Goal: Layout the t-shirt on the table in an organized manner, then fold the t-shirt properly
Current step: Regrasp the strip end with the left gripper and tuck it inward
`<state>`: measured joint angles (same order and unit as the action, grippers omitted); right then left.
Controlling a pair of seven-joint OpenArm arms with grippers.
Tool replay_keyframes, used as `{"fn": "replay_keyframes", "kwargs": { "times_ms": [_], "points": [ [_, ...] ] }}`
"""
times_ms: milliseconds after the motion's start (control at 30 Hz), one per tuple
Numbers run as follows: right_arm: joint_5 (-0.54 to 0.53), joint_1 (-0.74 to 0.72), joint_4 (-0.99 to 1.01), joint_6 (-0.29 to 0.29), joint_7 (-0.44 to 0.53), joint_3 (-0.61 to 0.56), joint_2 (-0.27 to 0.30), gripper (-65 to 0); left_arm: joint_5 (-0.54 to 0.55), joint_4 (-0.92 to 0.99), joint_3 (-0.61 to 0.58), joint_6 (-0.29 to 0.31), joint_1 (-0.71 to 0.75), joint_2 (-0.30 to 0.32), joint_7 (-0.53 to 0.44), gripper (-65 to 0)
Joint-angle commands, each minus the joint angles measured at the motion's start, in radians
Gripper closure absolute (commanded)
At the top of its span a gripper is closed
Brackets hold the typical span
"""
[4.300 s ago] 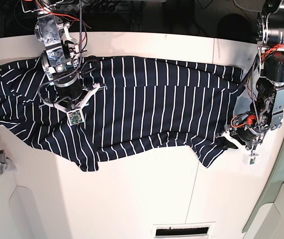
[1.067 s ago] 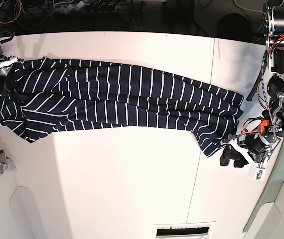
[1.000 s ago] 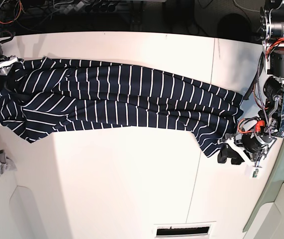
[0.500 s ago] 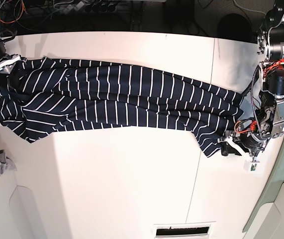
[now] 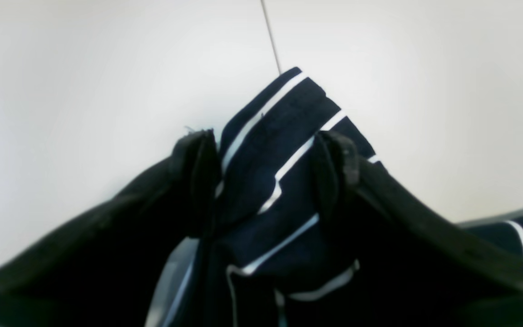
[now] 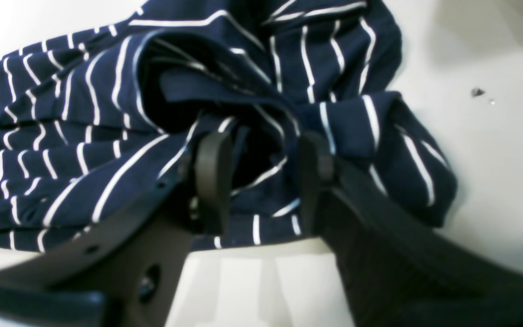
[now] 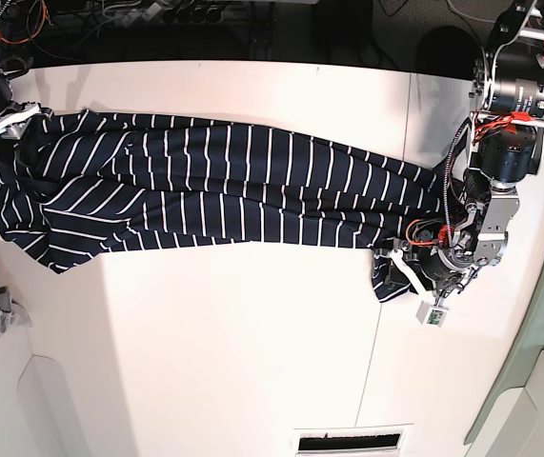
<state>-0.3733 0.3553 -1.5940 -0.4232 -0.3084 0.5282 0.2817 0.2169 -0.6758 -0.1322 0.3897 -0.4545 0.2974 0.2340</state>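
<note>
Left wrist view | t-shirt (image 5: pixel 288 118) between fingertips (image 5: pixel 341 159) | left end effector (image 5: pixel 270 168) spread

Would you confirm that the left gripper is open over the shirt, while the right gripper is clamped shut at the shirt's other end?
Only the right gripper's state is wrong: in the right wrist view, the right gripper stands open at that end of the shirt, with a clear gap between its fingers. The rest stands.
</note>
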Motion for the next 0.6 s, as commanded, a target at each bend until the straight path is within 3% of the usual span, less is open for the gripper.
{"fn": "replay_keyframes", "kwargs": {
  "times_ms": [0, 133, 233, 400, 567],
  "points": [
    [-0.013, 0.000, -0.014, 0.000, 0.019, 0.008, 0.014, -24.4, -0.009, -0.011, 0.000, 0.000, -0.021, 0.009, 0.001, -31.6],
    [-0.013, 0.000, -0.014, 0.000, 0.019, 0.008, 0.014, -24.4, -0.017, -0.011, 0.000, 0.000, -0.021, 0.005, -0.008, -0.8],
    [-0.018, 0.000, -0.014, 0.000, 0.020, 0.008, 0.014, -24.4, -0.016, -0.026, 0.000, 0.044, -0.022, 0.016, -0.049, 0.0],
    [-0.031, 0.000, -0.014, 0.000, 0.020, 0.008, 0.014, -24.4, 0.027, -0.163, 0.000, 0.186, -0.008, 0.072, -0.053, 0.0],
    [-0.031, -0.001, -0.014, 0.000, 0.020, 0.008, 0.015, -24.4, 0.203, -0.394, 0.000, 0.260, 0.064, 0.158, 0.095, 0.0]
  ]
}}
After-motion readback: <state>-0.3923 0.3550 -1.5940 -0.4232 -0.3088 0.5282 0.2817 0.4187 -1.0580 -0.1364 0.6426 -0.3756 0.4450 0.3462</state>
